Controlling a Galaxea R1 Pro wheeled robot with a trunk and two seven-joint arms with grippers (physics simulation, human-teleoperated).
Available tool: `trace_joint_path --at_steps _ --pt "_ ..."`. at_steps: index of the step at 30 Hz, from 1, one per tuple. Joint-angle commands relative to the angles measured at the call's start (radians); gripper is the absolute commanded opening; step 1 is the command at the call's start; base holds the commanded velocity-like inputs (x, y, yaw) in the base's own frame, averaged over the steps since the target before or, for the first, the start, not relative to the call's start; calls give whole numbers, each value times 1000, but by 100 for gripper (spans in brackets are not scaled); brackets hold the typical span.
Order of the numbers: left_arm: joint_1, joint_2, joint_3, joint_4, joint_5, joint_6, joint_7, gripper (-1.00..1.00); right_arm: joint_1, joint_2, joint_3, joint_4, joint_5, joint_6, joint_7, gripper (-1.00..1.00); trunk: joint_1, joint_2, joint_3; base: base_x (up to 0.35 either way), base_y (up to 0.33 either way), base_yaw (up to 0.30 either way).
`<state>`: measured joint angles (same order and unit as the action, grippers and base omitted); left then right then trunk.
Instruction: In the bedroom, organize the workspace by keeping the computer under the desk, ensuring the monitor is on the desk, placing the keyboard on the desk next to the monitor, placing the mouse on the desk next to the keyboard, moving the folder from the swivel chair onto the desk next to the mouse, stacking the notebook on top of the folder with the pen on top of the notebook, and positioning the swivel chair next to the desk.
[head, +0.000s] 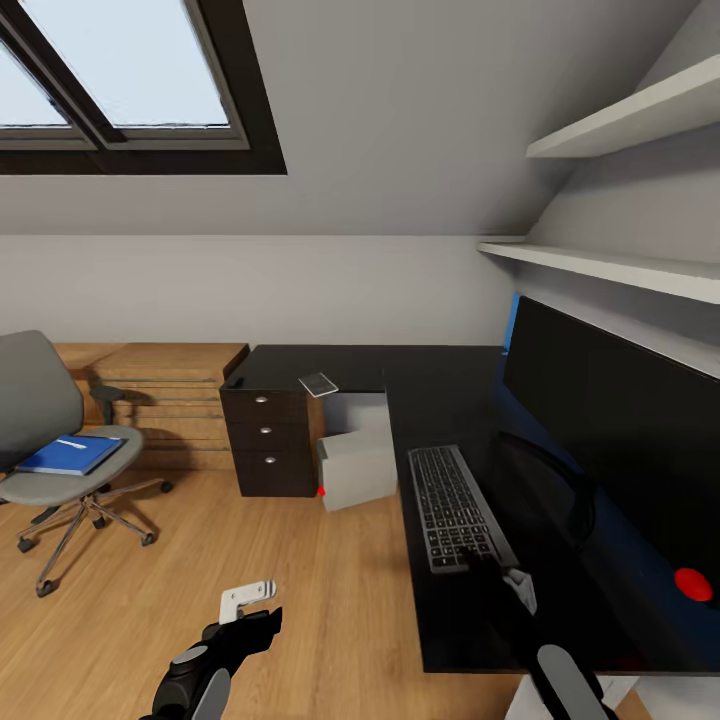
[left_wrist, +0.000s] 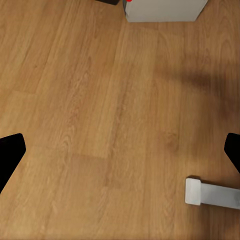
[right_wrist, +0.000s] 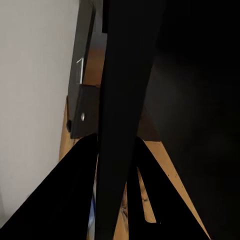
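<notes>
The right end effector (head: 520, 585) sits at the near end of the keyboard (head: 455, 505); whether it pinches I cannot tell. The keyboard looks stiff, slim and light, best taken across a short edge. The left end effector (head: 247, 598) hangs spread over the floor.

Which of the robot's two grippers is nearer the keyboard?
Right. The right gripper is at the keyboard's near end on the desk; the left gripper hangs over the floor, well clear.

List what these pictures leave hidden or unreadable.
- Monitor: head view, cut off by the picture's right edge.
- Computer: head view, partly hidden under the desk.
- Right claw: head view, at the near end of the keyboard; its grip is unclear, and the right wrist view is too dark.
- Pen on the folder: head view, only a tiny streak.
</notes>
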<state>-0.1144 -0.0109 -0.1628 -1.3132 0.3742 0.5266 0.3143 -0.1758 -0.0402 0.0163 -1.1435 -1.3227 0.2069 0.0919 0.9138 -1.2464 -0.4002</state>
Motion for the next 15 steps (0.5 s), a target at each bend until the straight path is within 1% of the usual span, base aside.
trace_joint_path --at_steps 1,4,9,13,15 --pt "-1 0 -1 -1 11 3 10 100 -2 -1 -6 4 -1 2 -41 -100 0 -1 -1 0 0 0" --pt "-1 0 -1 -1 10 2 11 100 -6 -1 -20 8 0 2 -41 -100 0 -1 -1 0 -104 0" --pt "-1 0 -1 -1 9 1 10 100 -10 -2 -32 19 0 2 -41 -100 0 -1 -1 0 -229 0" --pt "-1 0 0 -1 9 2 9 100 -11 -9 -33 23 0 3 -41 -100 0 -1 -1 2 -42 0" --pt "-1 0 0 -1 9 2 9 100 -11 -10 -33 23 0 3 -41 -100 0 -1 -1 89 -6 0"
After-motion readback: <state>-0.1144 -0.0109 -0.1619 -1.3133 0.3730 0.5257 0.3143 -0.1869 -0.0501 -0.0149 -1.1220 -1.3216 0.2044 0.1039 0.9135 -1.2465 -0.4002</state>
